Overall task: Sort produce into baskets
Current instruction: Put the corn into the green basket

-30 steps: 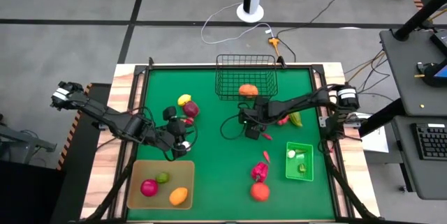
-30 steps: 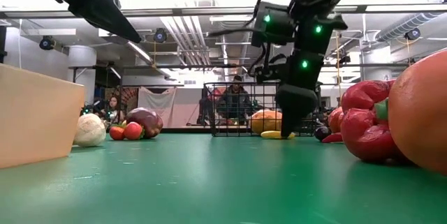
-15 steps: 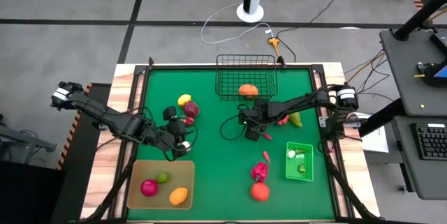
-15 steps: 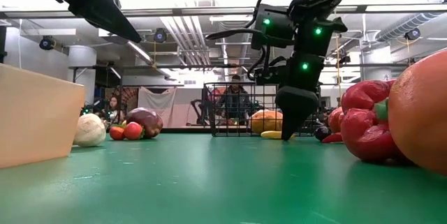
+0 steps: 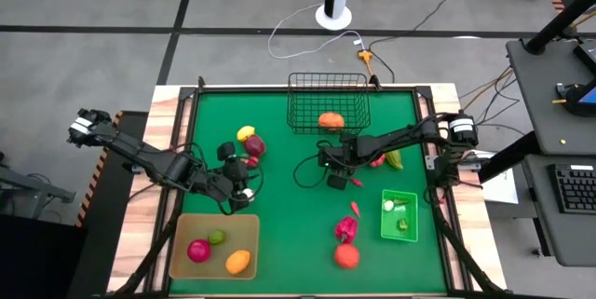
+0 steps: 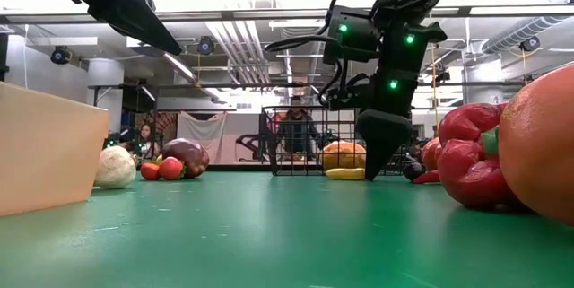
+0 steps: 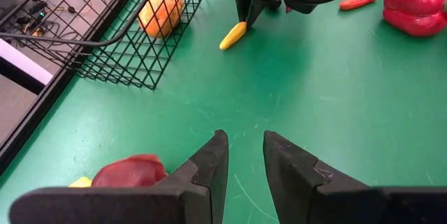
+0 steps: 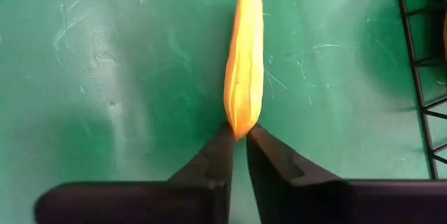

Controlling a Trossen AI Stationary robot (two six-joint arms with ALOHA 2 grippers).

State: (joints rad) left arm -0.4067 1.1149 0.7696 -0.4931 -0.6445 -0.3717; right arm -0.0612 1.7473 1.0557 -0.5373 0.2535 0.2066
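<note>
The right gripper (image 8: 237,137) is down on the green table (image 5: 289,215), just in front of the black wire basket (image 5: 326,101). Its two dark fingers (image 8: 213,161) are squeezed together on one end of a long yellow piece (image 8: 244,63). The yellow piece lies flat on the table. Its long side runs straight out from the fingers, and its free round end points away from the gripper. In the left wrist view the same yellow piece (image 7: 233,35) lies next to the basket, with its pinched end tucked under the right gripper.

An orange piece (image 5: 331,120) sits inside the wire basket. A red pepper (image 5: 345,229) and a round orange piece (image 5: 346,256) lie near the green bin (image 5: 399,215).

The left gripper (image 7: 243,158) hangs over the table near a dark red piece (image 7: 129,172) and a small yellow one. Its fingers are a little apart and hold nothing. The tan tray (image 5: 214,245) holds a red, a green and an orange piece.
</note>
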